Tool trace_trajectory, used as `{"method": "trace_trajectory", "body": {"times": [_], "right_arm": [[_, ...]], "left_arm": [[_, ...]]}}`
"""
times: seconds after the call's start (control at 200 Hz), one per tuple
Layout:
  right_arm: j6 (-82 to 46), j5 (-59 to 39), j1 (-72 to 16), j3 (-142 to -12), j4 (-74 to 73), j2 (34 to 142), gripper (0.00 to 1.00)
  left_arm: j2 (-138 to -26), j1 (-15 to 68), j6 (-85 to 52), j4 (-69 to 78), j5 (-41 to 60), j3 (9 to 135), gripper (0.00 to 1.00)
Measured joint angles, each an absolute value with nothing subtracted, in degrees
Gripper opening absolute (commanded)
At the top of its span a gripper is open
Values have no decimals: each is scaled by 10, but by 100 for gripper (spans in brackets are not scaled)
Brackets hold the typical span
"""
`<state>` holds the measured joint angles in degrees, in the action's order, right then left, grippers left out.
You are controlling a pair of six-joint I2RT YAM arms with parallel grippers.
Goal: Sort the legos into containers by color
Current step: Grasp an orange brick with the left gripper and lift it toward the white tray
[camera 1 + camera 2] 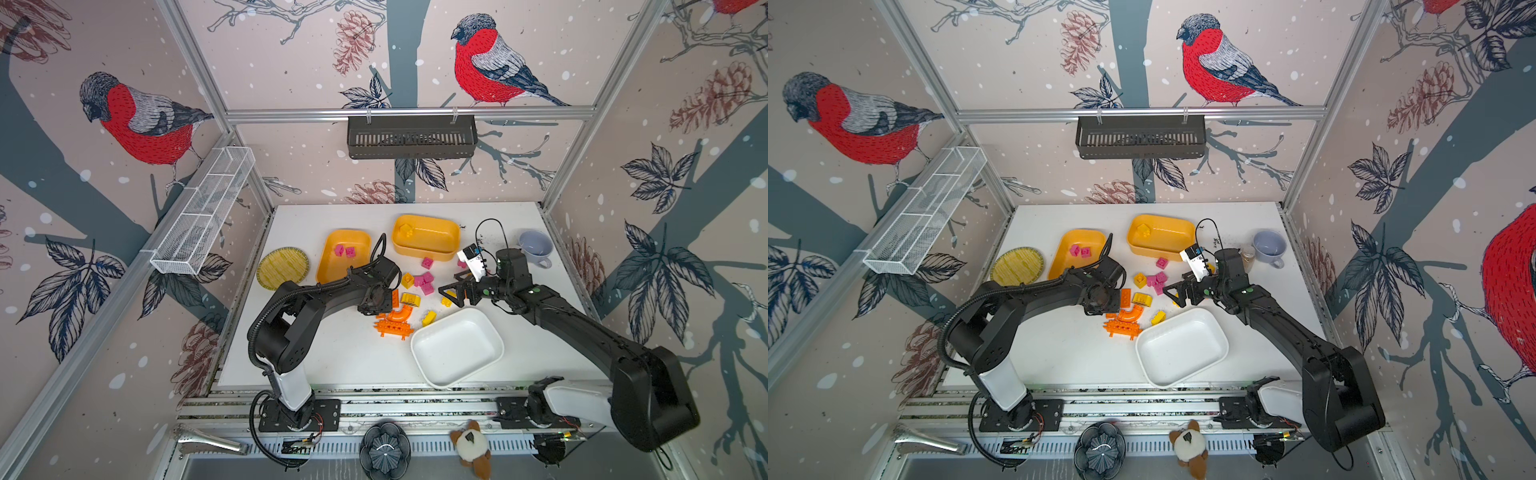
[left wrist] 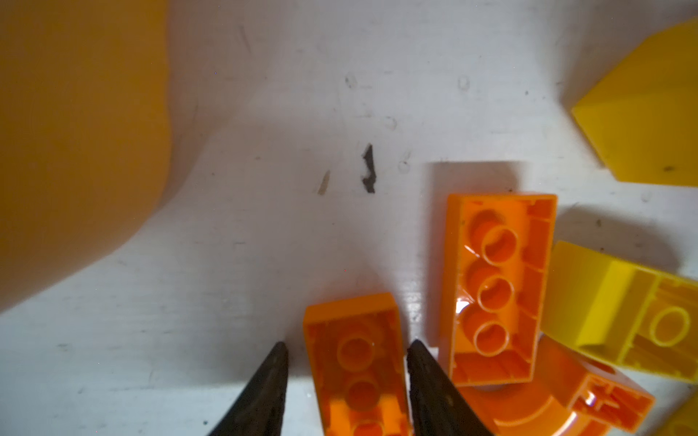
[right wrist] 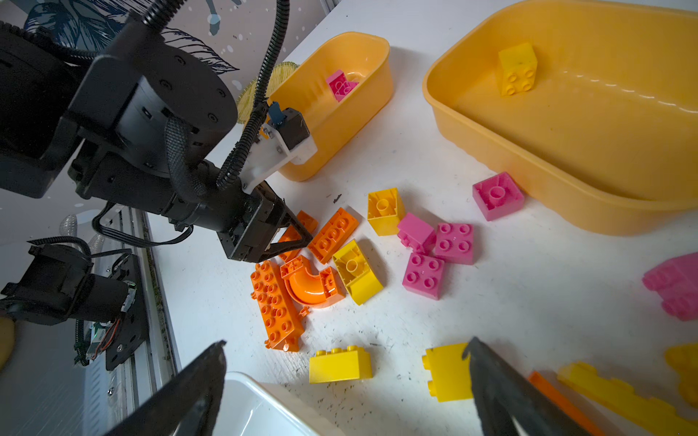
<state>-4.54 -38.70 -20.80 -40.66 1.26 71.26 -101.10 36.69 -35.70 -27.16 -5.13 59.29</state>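
My left gripper (image 2: 348, 344) points down over the orange legos, its jaws either side of an upturned orange brick (image 2: 359, 381), with a gap at one finger. Beside it lie another orange brick (image 2: 494, 287), an orange arch (image 1: 400, 314) and a spiky orange bar (image 1: 392, 329). Pink cubes (image 1: 426, 282) and yellow blocks (image 1: 410, 299) lie loose mid-table. The left yellow-orange tub (image 1: 328, 270) holds two pink cubes. In the back yellow-orange tub (image 1: 436, 239) sits one yellow block. The white tub (image 1: 457, 349) is bare. My right gripper (image 1: 449, 296) hovers open beside it, over yellow blocks (image 3: 340, 364).
A round woven yellow plate (image 1: 282, 268) lies left of the tubs. A grey-blue cup (image 1: 536, 247) stands at the back right, behind my right wrist. A black basket (image 1: 411, 137) and a white wire basket (image 1: 203, 212) hang on the walls.
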Motion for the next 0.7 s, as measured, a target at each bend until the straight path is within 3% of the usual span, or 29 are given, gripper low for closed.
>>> {"method": "trace_trajectory", "body": {"times": [0.1,0.255,0.7], "right_arm": [[-43,-387,-208,-404,13,712,99],[-43,-387,-205,-402,13,711,99],[-43,-387,-194,-402,13,697,99]], "left_arm": [[-1017,372,-360,-270,-64,597,47],[-1025,376,-362,-266,-80,602,27],[-986,383,-355,-345,-52,734,26]]}}
